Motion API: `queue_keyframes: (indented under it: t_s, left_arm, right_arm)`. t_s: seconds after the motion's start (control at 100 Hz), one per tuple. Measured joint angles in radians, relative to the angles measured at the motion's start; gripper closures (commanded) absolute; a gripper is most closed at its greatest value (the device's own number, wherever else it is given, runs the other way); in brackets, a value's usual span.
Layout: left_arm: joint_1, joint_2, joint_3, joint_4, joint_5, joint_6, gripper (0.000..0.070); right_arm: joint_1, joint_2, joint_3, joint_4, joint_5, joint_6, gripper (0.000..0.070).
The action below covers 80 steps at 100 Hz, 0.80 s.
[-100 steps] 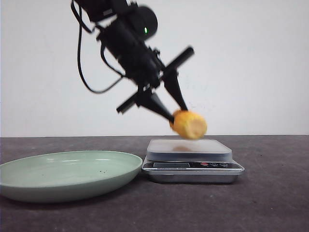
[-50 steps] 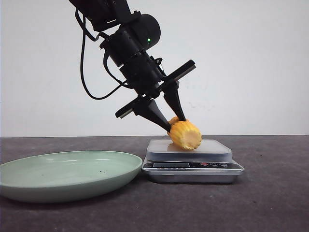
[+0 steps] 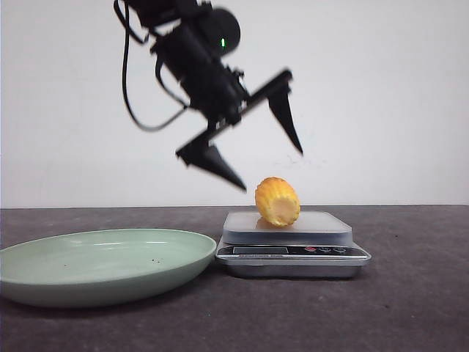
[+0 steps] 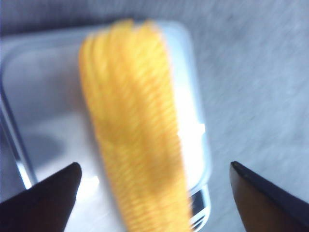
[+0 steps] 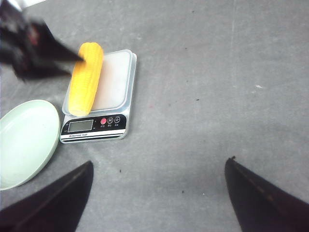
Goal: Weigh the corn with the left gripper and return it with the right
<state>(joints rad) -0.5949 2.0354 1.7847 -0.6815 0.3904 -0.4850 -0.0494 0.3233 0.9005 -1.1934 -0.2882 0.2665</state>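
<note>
A long yellow-orange corn cob [image 3: 278, 201] with ribbed kernel rows lay on its side on the pale platform of a small silver digital kitchen scale [image 3: 293, 253], toward the platform's left edge and with its paler cut end facing the front camera. The black left gripper [image 3: 272, 169] with 2 long tapered fingers hung just above and to the left of the cob, its jaws wide apart and touching nothing. In the left wrist view the cob [image 4: 135, 130] filled the middle of the frame between the 2 dark fingertips [image 4: 46, 193], blurred. Left of the scale, a shallow pale green round plate [image 3: 44, 282] sat on the dark grey tabletop [image 3: 410, 308], its rim nearly touching the scale. The right gripper [image 5: 157, 193] looked down on the scene from well apart, its jaws spread wide and holding nothing. The step in hand appeared to be the weighing itself: done well, it would mean keeping the left fingers clear of cob and platform so the reading settles, since a round cob near the edge could roll if nudged. The right wrist view showed the scale's display panel [image 5: 81, 125] and 3 buttons beside it, 1 of them red; no brand, label or digits could be read.
</note>
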Motion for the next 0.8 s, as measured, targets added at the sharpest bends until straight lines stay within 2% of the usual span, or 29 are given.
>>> queue_keyframes:
  t_s: [0.3,0.62,0.74,0.8]
  left_arm:
    - [0.008,0.000,0.402,-0.325,-0.035,0.032,0.0115]
    - [0.008,-0.043,0.901,-0.738,-0.204,0.148,0.0115]
    - [0.009,-0.121,1.038,-0.745,-0.232,0.184,0.0123]
    - [0.008,-0.185,1.072,-0.745,-0.246,0.191,0.0185]
  right_arm:
    - [0.000,0.000,0.000,0.002,0.004,-0.050,0.0163]
    - [0.000,0.000,0.000,0.064,0.005,-0.107,0.0163]
    - [0.000,0.000,0.000,0.140,0.004,-0.105,0.0163]
    - [0.000,0.001,0.000,0.165,0.005,-0.100,0.0163]
